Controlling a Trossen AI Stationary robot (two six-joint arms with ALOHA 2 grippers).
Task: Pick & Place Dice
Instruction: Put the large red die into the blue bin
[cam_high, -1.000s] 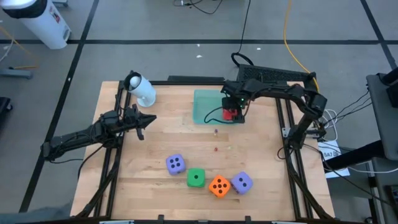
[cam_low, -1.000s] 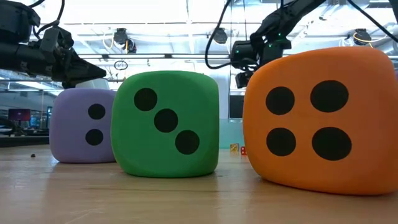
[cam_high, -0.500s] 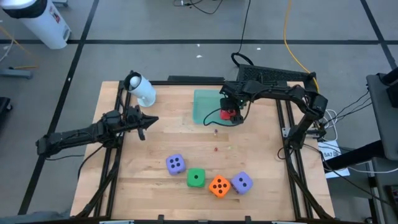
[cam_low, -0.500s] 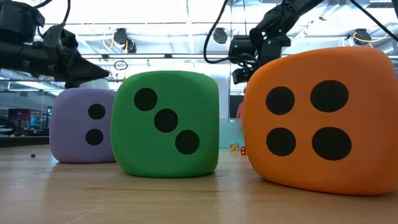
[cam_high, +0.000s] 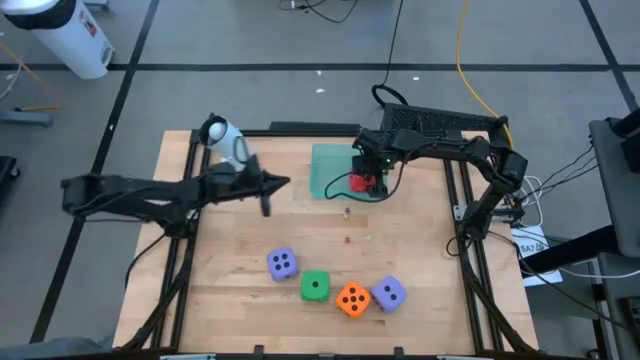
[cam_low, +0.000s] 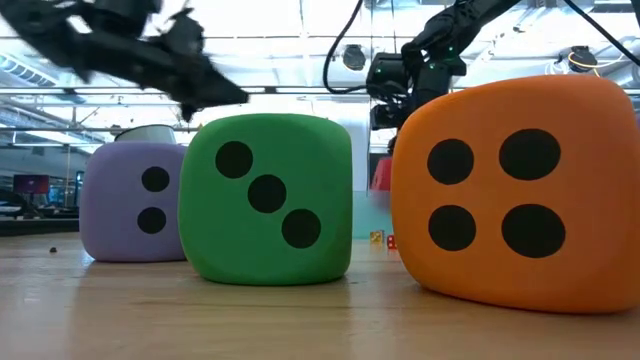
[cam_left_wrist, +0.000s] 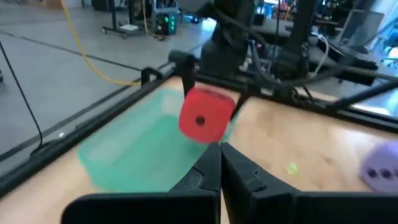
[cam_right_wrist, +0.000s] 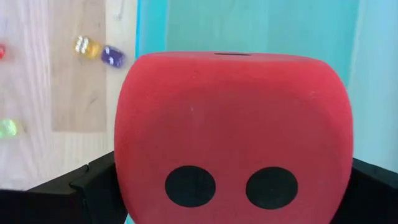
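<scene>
High view is showing the right gripper (cam_high: 367, 183) holding the red die (cam_high: 368, 184) over the green tray (cam_high: 330, 168), four dice (cam_high: 283, 263) waiting unplaced, and the left gripper (cam_high: 282, 182) hovering closed and empty.

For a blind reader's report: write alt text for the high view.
The right gripper holds a red foam die over a green translucent tray at the wooden table's far edge. The left gripper, fingers shut, reaches toward the tray. Two purple, one green and one orange die sit in a row near the front.

Grey floor (cam_high: 250, 40) marked with dark tape lines surrounds the wooden bench (cam_high: 230, 250). Yellow cable (cam_high: 465, 60) and black cables lie on it. Ceiling lights (cam_low: 300, 20) glow overhead.
</scene>
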